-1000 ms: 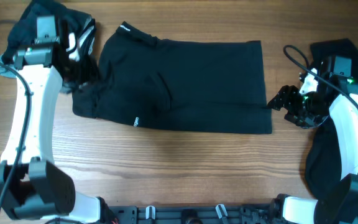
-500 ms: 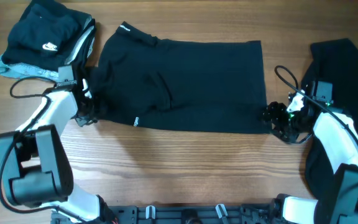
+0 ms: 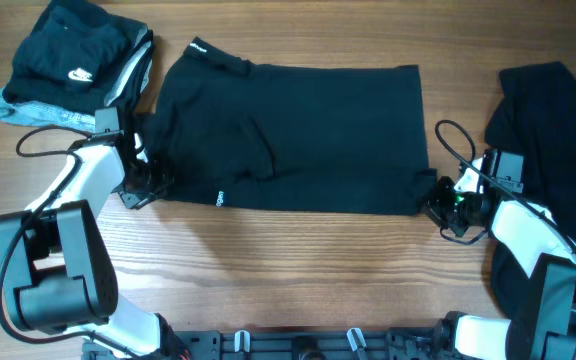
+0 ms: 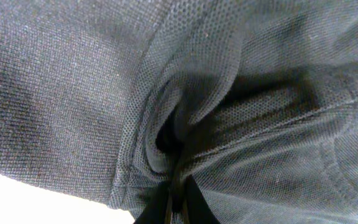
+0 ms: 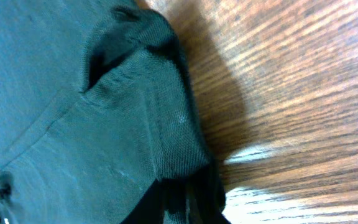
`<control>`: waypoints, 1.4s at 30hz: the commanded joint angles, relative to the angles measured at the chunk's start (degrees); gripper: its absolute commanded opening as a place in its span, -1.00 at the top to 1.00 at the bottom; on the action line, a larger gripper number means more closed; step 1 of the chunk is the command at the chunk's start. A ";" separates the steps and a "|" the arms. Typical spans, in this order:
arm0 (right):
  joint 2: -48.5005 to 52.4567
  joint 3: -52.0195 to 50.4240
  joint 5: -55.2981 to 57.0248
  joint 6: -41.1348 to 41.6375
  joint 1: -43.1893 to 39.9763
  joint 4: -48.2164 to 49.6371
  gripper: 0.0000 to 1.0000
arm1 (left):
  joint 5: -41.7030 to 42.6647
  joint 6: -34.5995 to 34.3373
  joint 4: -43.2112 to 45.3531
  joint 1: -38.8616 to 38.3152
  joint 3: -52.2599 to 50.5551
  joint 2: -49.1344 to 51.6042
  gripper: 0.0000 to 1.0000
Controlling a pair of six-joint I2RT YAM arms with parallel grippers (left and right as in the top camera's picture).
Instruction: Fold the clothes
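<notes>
In the middle of the wooden table, a large black mesh-knit garment lies spread flat, a tiny white label near its lower edge. The left gripper sits at its lower left corner; the wrist view shows its fingers pinched tight on a bunched fold of the fabric. The right gripper is at the lower right corner, its jaws still closing on the cloth's hemmed corner, which is drawn up off the wood. At the far left rests a folded black garment with a white swoosh logo on a grey-blue one; another black garment lies at the right edge.
</notes>
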 commanded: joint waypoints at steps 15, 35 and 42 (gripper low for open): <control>-19.12 1.88 6.71 -8.20 0.09 -17.88 -0.15 | -3.45 2.25 -12.98 9.86 -1.11 -5.03 0.27; -2.10 1.81 -0.70 -6.88 0.11 -5.27 -0.26 | -1.57 3.54 -12.68 9.84 1.29 -22.03 -0.01; -1.27 1.81 0.17 -7.80 0.11 -3.32 0.71 | -1.55 3.52 -12.48 9.84 1.29 -22.03 -0.02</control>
